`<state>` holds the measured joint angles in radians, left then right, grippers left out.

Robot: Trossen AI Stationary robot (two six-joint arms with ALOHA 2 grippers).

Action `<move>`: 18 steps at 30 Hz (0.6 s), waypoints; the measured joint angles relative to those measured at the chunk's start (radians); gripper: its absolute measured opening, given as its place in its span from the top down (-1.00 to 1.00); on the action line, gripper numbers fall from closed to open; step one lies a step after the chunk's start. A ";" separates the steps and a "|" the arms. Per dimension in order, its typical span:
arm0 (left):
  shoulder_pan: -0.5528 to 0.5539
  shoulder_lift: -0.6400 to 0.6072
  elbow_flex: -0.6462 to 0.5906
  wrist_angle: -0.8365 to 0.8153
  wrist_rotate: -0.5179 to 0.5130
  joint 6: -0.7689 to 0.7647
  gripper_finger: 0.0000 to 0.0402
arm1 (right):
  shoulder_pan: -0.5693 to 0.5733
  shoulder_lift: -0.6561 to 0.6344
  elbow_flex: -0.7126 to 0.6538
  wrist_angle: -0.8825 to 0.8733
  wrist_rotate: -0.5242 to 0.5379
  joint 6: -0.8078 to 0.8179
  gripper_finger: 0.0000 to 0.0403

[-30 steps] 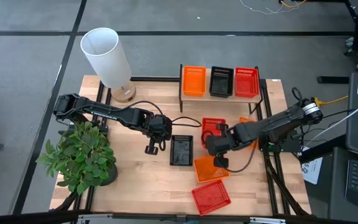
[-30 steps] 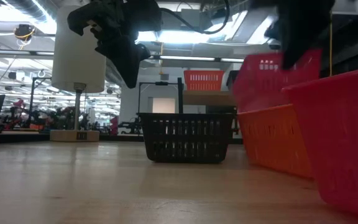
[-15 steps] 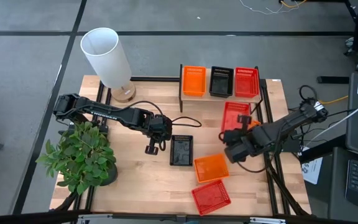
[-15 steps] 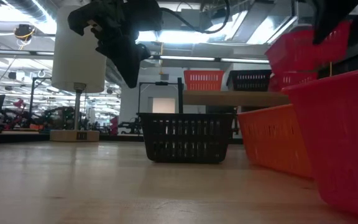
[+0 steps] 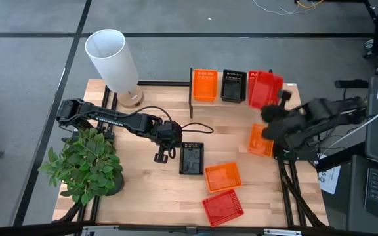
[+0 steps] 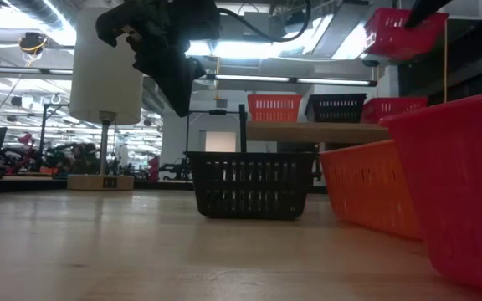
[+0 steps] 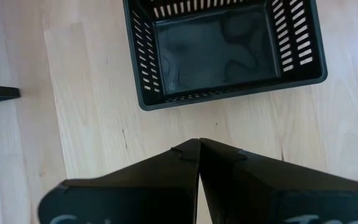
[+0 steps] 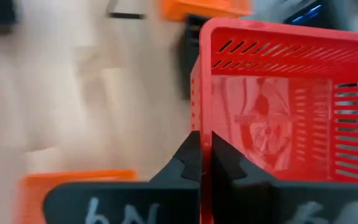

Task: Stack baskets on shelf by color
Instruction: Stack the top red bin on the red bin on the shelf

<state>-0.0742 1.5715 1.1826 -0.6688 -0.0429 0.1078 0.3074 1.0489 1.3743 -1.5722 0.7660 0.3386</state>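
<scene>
Wooden shelf (image 5: 231, 103) ahead: right gripper (image 8: 205, 163), pinching the tilted red basket (image 5: 265, 89) by its wall, risks snagging; left gripper (image 7: 199, 151) waits, fingers together.

The red basket (image 8: 272, 106) I carry in my right fingers (image 8: 222, 171) is cut by the picture edge at my right wrist, and the counter (image 8: 73, 93) behind it is blurred. From above, this basket covers the red basket on the shelf (image 5: 192, 85). My right arm hides part of one orange basket (image 5: 260, 141).
</scene>
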 joint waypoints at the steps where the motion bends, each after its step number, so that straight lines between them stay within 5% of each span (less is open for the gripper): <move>1: 0.000 0.000 0.000 0.001 0.000 0.000 1.00 | -0.023 -0.028 0.000 0.000 0.011 -0.056 1.00; 8: 0.000 0.000 0.000 0.037 0.000 0.000 1.00 | -0.225 -0.124 0.000 -0.001 -0.026 -0.273 1.00; 18: 0.000 0.000 0.000 0.064 0.000 0.001 1.00 | -0.508 -0.055 0.000 0.064 -0.220 -0.554 1.00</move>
<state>-0.0742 1.5715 1.1824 -0.6048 -0.0429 0.1085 -0.2008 0.9939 1.3739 -1.5079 0.5459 -0.2156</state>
